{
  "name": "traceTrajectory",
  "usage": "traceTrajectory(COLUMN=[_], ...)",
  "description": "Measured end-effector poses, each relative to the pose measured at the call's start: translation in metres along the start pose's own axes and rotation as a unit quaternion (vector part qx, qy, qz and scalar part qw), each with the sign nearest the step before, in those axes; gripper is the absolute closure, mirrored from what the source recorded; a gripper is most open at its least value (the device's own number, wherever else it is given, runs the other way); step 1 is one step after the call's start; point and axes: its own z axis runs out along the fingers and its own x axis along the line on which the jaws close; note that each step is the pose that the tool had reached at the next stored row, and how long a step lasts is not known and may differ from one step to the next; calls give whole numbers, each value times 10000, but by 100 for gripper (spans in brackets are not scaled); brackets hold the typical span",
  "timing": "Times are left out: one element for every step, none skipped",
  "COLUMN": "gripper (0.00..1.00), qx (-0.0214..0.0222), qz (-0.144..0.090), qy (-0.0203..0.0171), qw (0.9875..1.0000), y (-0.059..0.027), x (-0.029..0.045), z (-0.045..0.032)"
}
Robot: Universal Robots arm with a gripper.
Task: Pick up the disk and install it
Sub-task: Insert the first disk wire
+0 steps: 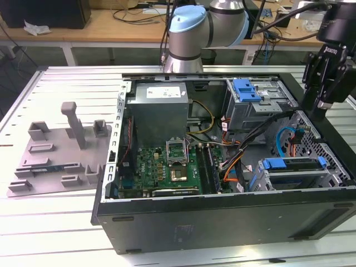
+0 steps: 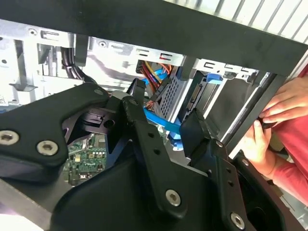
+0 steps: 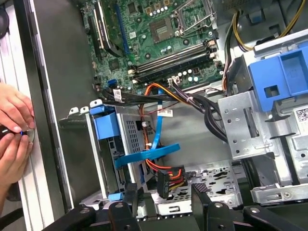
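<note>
Gripper [image 1: 318,108] open, empty, upper right of exterior view; disk [image 1: 295,175] seemingly in lower-right bay. Approach tilted, clear of cables [image 1: 250,135].

One case [image 1: 222,228], one grey fixture [image 1: 55,161] and one arm [image 1: 189,33] are showing; two person's hands [image 3: 14,113] are handling something at the first wrist view's left.

Open computer case [image 1: 222,222], green motherboard [image 1: 161,167] inside — grey fixture plate [image 1: 53,162] beside

- Your arm [image 1: 192,30] bends at its blue-capped joint, with the wrist hanging at the exterior view's right.
- Your pincer [image 1: 320,105] points down, fingers [image 3: 201,195] apart, holding nothing.
</note>
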Motion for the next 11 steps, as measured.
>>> traceTrajectory(gripper=[44,44,44,44,52,59,59,59,59,59,59], qx=[1,2,1,0,-1,-2,-3,-4,-4,-4,-3], qz=[14,26,36,49,63,74,84,94,100,106,109], qy=[20,37,46,57,70,78,86,94,101,109,114], qw=[10000,10000,10000,10000,10000,9999,9999,9999,9999,9999,9999], y=[0,-1,-2,-2,-3,-3,-4,-5,-5,-5,-5], x=[-2,-4,-8,-14,-23,-32,-40,-47,-52,-56,-58], z=[7,16,26,44,71,97,120,142,158,170,175])
